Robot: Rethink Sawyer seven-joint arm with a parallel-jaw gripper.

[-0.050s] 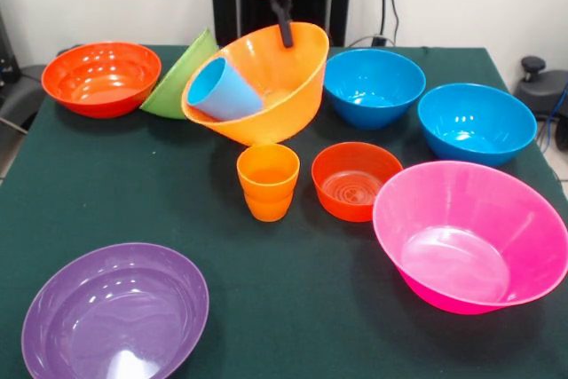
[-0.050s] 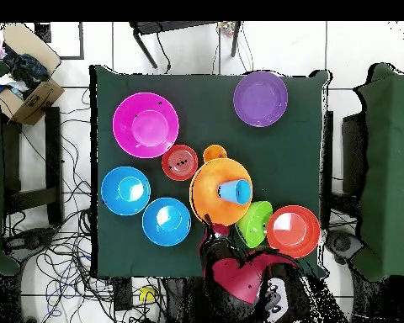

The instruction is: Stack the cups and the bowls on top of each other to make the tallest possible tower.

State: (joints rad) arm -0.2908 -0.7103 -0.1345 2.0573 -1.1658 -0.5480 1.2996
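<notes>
A large orange bowl (image 1: 282,108) is tipped steeply toward the table's front, its rim held up by my gripper (image 1: 286,35), which is shut on the far edge. A light blue cup (image 1: 222,90) lies on its side inside that bowl. A lime green bowl (image 1: 177,82) leans tilted against the orange bowl's left side. An orange cup (image 1: 267,180) and a small red-orange bowl (image 1: 355,179) stand upright in front. From above, the gripper (image 2: 209,223) meets the orange bowl (image 2: 214,198) at the rim, and the blue cup (image 2: 235,191) shows inside it.
Standing singly on the green table (image 1: 293,308) are a red-orange bowl (image 1: 100,77) at far left, two blue bowls (image 1: 373,86) (image 1: 476,122) at right, a big pink bowl (image 1: 470,237) at front right and a purple bowl (image 1: 115,312) at front left.
</notes>
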